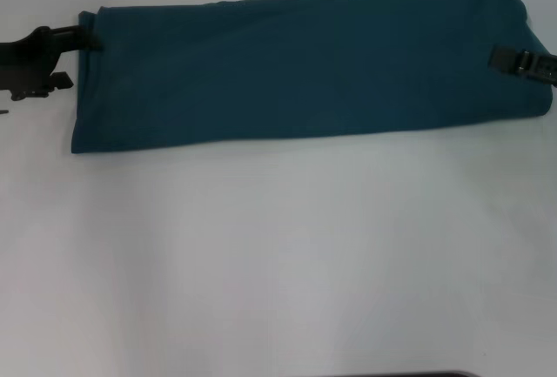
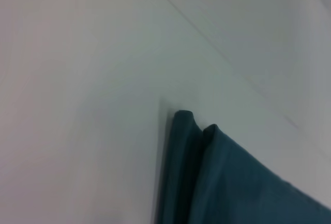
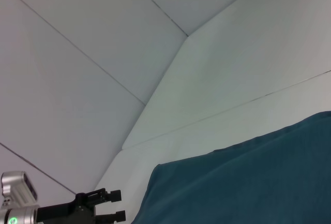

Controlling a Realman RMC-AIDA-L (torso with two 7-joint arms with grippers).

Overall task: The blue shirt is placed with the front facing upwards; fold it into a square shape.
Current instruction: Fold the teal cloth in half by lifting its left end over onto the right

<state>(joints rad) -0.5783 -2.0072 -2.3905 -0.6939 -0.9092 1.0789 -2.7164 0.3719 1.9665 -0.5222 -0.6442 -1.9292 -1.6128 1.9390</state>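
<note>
Teal cloth fills the far part of the white desk [image 1: 278, 264]: the shirt [image 1: 296, 68] lies folded into a long band running from 9 to 3 o'clock across the head view, plain side up, no lettering showing. Left tool [image 1: 87, 39] sits at the band's 9 o'clock end, at its far corner, open at the shirt's edge. Right tool [image 1: 513, 61] sits at the 3 o'clock end, likewise open, above the shirt. From the left wrist, a doubled fold of the shirt [image 2: 207, 177] rises off the desk [image 2: 77, 105].
</note>
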